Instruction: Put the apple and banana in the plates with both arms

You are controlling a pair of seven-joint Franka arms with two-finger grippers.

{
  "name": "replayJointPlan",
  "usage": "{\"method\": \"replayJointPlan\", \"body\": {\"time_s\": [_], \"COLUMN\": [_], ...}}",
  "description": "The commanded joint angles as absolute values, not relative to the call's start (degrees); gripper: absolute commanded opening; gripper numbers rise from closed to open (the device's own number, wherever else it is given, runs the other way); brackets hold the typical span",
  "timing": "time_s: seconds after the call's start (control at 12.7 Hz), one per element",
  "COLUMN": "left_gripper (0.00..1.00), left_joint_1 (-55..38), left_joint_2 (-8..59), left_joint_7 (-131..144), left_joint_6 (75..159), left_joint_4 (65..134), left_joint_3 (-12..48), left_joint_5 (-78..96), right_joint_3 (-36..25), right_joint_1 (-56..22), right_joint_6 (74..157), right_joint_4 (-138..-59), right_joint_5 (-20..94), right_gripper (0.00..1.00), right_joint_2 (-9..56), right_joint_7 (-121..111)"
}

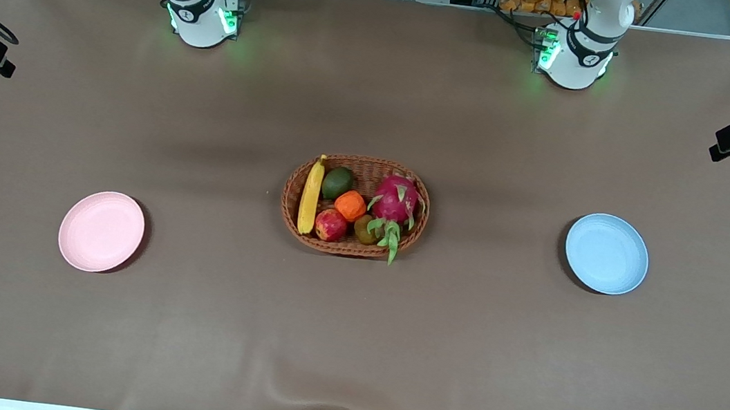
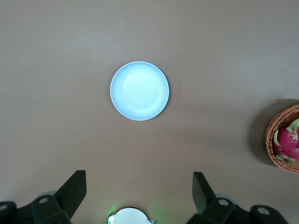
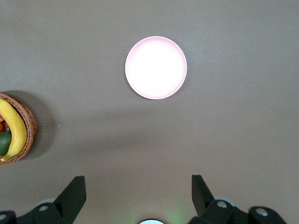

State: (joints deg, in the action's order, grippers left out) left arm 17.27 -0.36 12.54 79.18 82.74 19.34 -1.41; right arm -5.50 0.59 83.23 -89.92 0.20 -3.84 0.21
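Fruit sits in the wicker basket (image 1: 354, 205) mid-table, banana (image 1: 311, 193) beside apple (image 1: 330, 224), plates pink (image 1: 101, 230) and blue (image 1: 606, 253) bare, while left tool (image 2: 139, 191) and right tool (image 3: 138, 193) gape wide, fingertips in view.

Brown table cover (image 1: 349, 335). Pale pink plate (image 1: 101, 231), pale blue plate (image 1: 606, 253). Brown wicker basket (image 1: 349, 248): yellow banana (image 1: 310, 195), red-yellow apple (image 1: 331, 224), orange fruit (image 1: 351, 205), pink dragon fruit (image 1: 395, 200), green tips.

Even overhead light, soft shadows beside the basket (image 1: 349, 248); the pink plate (image 3: 156, 67) glares white in the right wrist view.
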Motion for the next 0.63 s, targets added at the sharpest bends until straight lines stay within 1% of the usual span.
{"method": "replayJointPlan", "body": {"time_s": [0.0,0.08,0.24,0.55], "left_gripper": [1.0,1.0,1.0,1.0], "left_joint_1": [17.8,17.8,17.8,17.8], "left_joint_2": [-1.2,-1.0,-0.4,0.3], "left_joint_7": [11.7,11.9,12.0,11.4], "left_joint_6": [77.6,77.6,77.6,77.7], "left_joint_4": [82.4,82.4,79.6,79.6], "left_joint_3": [19.5,19.4,19.3,17.5], "left_joint_5": [-2.5,-2.3,-2.5,-2.5], "right_joint_3": [-5.5,-5.5,-5.5,-5.5], "right_joint_1": [0.4,0.4,0.4,0.4], "right_joint_6": [82.6,82.6,82.6,82.6], "right_joint_4": [-89.3,-89.3,-89.3,-89.3], "right_joint_5": [-1.1,-1.1,-1.1,-1.1], "right_gripper": [1.0,1.0,1.0,1.0], "right_joint_2": [-3.5,-3.5,-3.5,-3.5], "right_joint_7": [0.1,0.1,0.0,-0.1]}}
